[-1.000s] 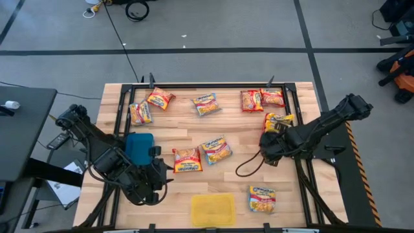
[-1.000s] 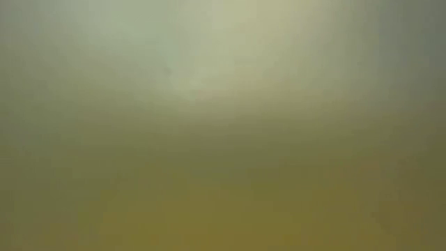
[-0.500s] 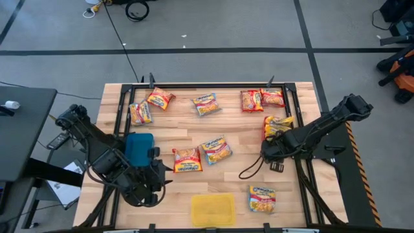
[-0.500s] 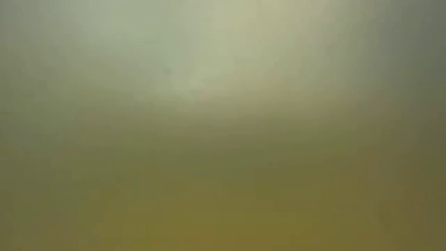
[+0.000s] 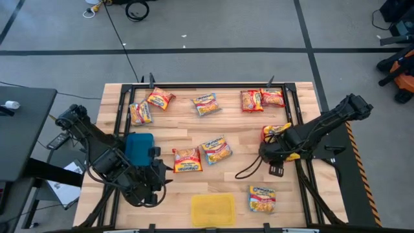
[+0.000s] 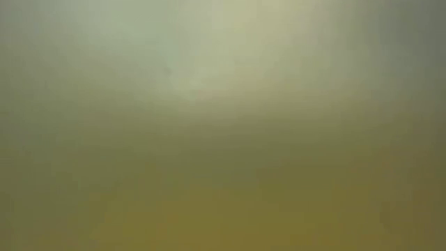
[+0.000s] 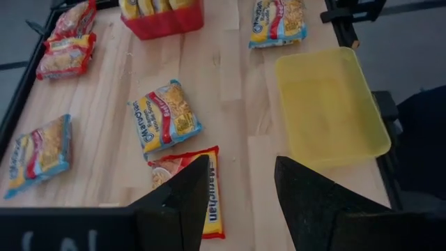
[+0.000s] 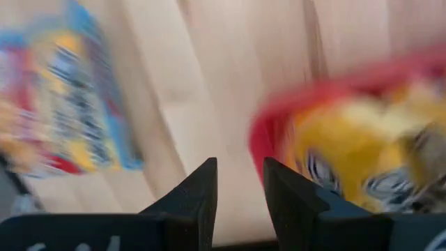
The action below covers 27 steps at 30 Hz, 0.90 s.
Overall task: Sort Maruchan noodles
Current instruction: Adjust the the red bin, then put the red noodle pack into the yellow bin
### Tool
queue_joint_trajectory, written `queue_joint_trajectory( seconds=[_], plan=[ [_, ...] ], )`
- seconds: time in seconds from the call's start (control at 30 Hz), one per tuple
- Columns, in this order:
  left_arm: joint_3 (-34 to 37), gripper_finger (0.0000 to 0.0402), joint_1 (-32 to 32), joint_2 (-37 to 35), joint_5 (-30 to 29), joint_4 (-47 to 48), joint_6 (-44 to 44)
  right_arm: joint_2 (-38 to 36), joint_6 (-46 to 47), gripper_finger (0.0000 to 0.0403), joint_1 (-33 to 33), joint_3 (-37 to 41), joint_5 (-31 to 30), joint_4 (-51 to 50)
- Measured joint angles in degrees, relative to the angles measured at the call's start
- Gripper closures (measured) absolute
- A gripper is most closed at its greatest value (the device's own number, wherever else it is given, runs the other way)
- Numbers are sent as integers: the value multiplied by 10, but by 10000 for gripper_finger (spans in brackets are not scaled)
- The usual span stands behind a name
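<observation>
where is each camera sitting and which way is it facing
High view: above the table, looking straight down; both arms show, the left tool by the blue tray, the right tool near the red tray.
Low view: only a blur, nothing can be made out.
Left wrist view: on the left arm, looking past its two open fingers over the table.
Right wrist view: on the right arm, close to the wood, fingers apart.
Shared: high and left wrist both show the yellow tray.

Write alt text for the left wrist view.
The left gripper, fingers open and empty, hangs over a wooden table strewn with flat plastic Maruchan noodle packets. An empty square yellow plastic tray lies alongside.
</observation>
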State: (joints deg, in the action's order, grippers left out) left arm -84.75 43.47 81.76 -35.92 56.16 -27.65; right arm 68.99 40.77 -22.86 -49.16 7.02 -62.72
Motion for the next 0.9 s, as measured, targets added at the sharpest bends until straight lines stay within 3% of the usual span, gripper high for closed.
queue_joint_trajectory(
  seconds=[0.13, 0.27, 0.33, 0.53, 0.7, 0.9],
  plan=[
    [0, 235, -24, 0, 28, 0, 13, 0, -60, 282, 3, -82, -75, 2],
    [0, 235, -40, 0, 40, -5, 33, 0, -74, 282, 30, -129, -288, 20],
    [10, 235, -39, 0, 37, -39, 57, 0, -48, 282, 71, -132, -347, 28],
    [57, 235, -20, 0, 58, -150, 133, 15, -104, 282, 255, -81, -332, 108],
    [88, 235, -21, -5, 69, -157, 126, 73, -172, 282, 402, -26, -298, 244],
    [122, 235, -20, -36, 90, -163, 105, 178, -213, 282, 505, -15, -331, 342]
  ],
)
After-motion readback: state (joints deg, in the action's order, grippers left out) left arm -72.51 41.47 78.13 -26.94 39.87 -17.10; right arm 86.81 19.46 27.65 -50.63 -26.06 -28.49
